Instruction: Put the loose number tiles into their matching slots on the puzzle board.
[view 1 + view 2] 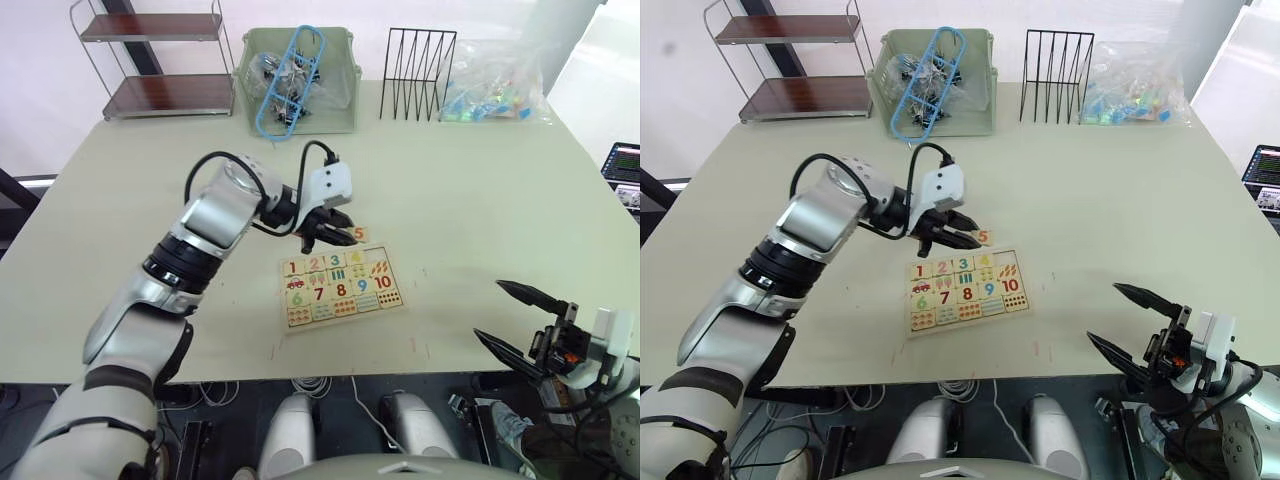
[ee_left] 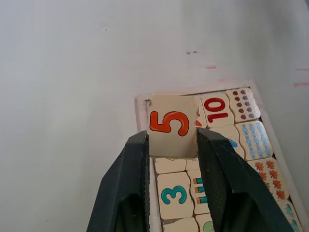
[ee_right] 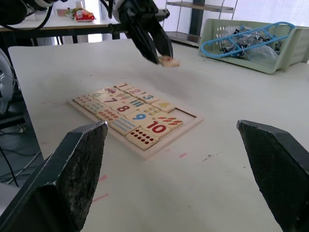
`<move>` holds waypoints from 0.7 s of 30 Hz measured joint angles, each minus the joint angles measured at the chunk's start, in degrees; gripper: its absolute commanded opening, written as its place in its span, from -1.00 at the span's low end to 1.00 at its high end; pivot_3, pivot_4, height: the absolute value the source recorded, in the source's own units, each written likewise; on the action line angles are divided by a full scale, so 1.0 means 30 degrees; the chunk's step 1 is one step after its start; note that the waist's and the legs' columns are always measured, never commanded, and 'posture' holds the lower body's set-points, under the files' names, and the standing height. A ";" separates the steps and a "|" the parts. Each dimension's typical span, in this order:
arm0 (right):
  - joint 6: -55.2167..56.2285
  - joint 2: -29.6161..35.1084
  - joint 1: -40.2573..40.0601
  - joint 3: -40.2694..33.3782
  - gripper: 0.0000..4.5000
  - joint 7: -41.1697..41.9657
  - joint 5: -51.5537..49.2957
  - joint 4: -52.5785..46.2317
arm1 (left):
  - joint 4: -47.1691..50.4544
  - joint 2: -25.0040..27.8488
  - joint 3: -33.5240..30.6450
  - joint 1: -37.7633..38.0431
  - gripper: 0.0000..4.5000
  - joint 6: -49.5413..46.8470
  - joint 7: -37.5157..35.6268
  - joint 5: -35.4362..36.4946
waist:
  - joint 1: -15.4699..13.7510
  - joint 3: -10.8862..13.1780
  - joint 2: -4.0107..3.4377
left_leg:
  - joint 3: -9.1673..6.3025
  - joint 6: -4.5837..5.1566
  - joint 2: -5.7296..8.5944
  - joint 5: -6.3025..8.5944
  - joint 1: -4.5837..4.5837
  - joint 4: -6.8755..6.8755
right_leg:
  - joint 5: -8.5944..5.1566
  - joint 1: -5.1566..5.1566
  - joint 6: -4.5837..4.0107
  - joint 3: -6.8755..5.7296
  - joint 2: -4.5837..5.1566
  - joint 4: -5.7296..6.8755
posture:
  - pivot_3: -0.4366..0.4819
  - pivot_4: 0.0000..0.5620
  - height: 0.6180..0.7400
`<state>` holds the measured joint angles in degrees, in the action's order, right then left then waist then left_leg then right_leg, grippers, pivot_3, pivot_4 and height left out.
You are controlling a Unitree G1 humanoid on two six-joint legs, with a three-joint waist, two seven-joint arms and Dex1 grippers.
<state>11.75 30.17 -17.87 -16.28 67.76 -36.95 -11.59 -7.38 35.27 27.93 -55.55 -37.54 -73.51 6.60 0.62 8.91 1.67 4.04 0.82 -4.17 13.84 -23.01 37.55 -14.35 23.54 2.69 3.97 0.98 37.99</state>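
Observation:
The puzzle board (image 1: 345,318) lies flat near the table's front middle, with digit tiles 1 to 4 in its top row and 6 to 10 lower down. One slot (image 3: 182,115), at the far right end of that top row, is bare. My left gripper (image 1: 340,232) is shut on the loose number tile (image 2: 171,124), an orange 5. It holds the tile just above the board's far right corner, over that bare slot. My right gripper (image 1: 490,310) stands open with nothing between its fingers (image 3: 77,164), over the table's front right part.
At the table's back stand a small two-tier shelf (image 1: 160,60), a green basket (image 1: 340,90) with blue hangers, a black wire rack (image 1: 418,75) and a clear bag (image 1: 495,85) of coloured pieces. A screen (image 1: 622,165) sits off the right edge.

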 measured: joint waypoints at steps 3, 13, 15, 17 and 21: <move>0.0031 -0.0013 -0.0147 -0.0034 1.00 -0.0160 0.0015 -0.0331 | -0.0970 -0.0902 0.1104 -0.1086 -0.58 -0.0416 0.0005 -0.1078 | -0.0049 0.0001 0.0000 | -0.0012 0.0000 0.0007 0.0000 -0.0036 0.0040 | -0.0008 0.0002 0.0011 0.0019 -0.0015 -0.0003 | -0.05 -0.47 1.00; 0.0056 -0.0179 -0.0331 -0.0031 1.00 -0.0427 0.0157 -0.0597 | -0.2604 -0.3264 0.2966 -0.2981 -0.58 -0.2590 0.0055 -0.3043 | 0.0047 0.0011 -0.0027 | -0.0161 0.0004 0.0015 0.0002 -0.0234 0.0207 | -0.0009 0.0064 0.0019 -0.0004 -0.0082 0.0011 | -0.05 -0.47 1.00; 0.0060 -0.0264 -0.0314 -0.0022 1.00 -0.0490 0.0185 -0.0655 | -0.2749 -0.3429 0.3447 -0.3043 -0.58 -0.2778 0.0071 -0.3467 | 0.0017 0.0015 -0.0040 | -0.0184 0.0004 0.0015 0.0002 -0.0252 0.0238 | -0.0009 0.0061 0.0018 0.0001 -0.0095 0.0015 | -0.05 -0.47 1.00; 0.0060 -0.0301 -0.0318 -0.0018 1.00 -0.0559 0.0221 -0.0717 | -0.3005 -0.3589 0.3658 -0.3044 -0.58 -0.2801 0.0116 -0.3826 | 0.0006 0.0020 -0.0049 | -0.0197 0.0004 0.0018 0.0002 -0.0270 0.0255 | -0.0009 0.0059 0.0018 0.0006 -0.0103 0.0020 | -0.05 -0.47 1.00; 0.0064 -0.0384 -0.0325 0.0012 1.00 -0.0644 0.0354 -0.0754 | -0.3354 -0.4016 0.3715 -0.3175 -0.58 -0.2793 0.0289 -0.4298 | -0.0004 0.0021 -0.0050 | -0.0203 0.0004 0.0021 0.0002 -0.0272 0.0261 | -0.0010 0.0053 0.0017 0.0005 -0.0103 0.0020 | -0.05 -0.47 1.00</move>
<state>11.94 29.02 -18.85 -16.24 65.83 -35.89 -13.85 -17.45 23.22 39.07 -65.08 -45.92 -72.64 -6.30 0.61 8.98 1.52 3.44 0.83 -4.11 13.84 -23.82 38.34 -14.38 23.70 2.74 3.99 0.67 38.05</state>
